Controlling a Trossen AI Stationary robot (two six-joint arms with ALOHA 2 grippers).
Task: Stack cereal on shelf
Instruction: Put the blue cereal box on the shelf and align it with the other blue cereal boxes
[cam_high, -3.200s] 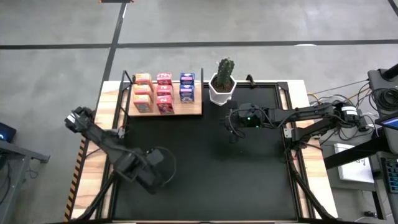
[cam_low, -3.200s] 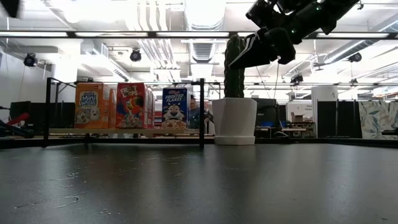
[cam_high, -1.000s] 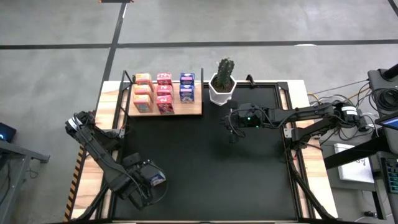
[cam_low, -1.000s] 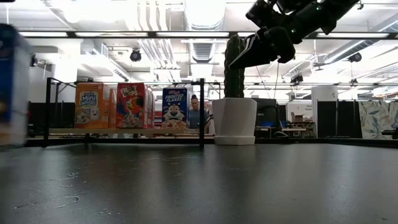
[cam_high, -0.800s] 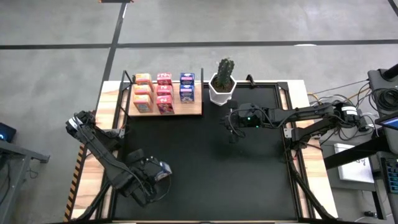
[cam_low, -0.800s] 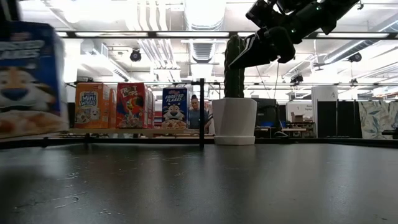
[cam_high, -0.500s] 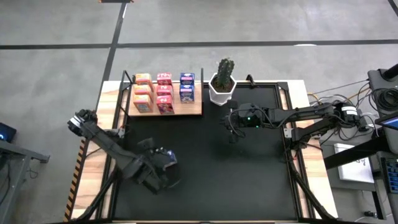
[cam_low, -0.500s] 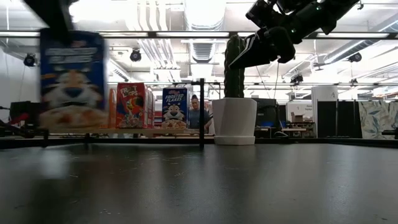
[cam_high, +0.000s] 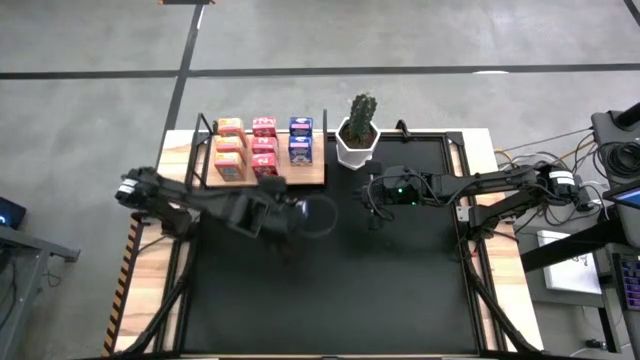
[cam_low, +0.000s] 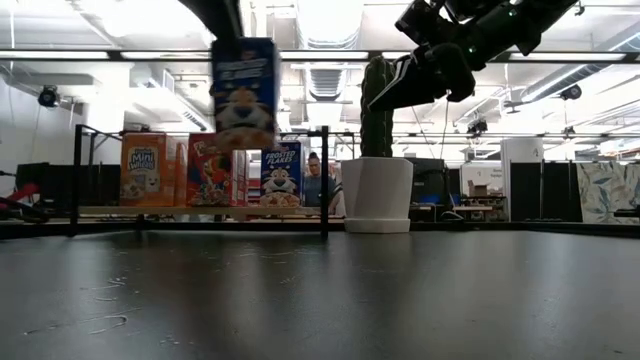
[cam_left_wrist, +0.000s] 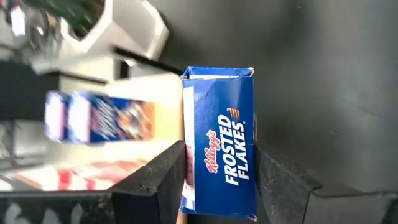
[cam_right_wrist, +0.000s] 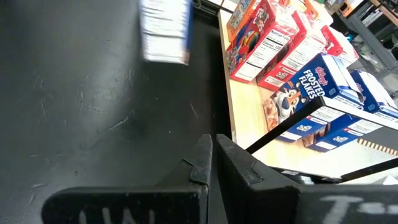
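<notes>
High view: the left gripper (cam_high: 290, 212) hung just before the flat light-wood shelf (cam_high: 300, 176), already carrying eight boxes.

Low view: it held a small blue cardboard cereal box (cam_low: 245, 93) aloft.

Left wrist view: jaws clamped that box.

Right wrist view: the right gripper (cam_right_wrist: 211, 163) waited closed, empty; one placement seemingly remained.

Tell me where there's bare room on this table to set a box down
Most of the black mat is bare, from in front of the shelf and plant pot to the near edge. The shelf is crowded with cereal boxes, except its front right corner. Mid-table, the left gripper holds a blue box aloft, and the right gripper hangs shut.
</notes>
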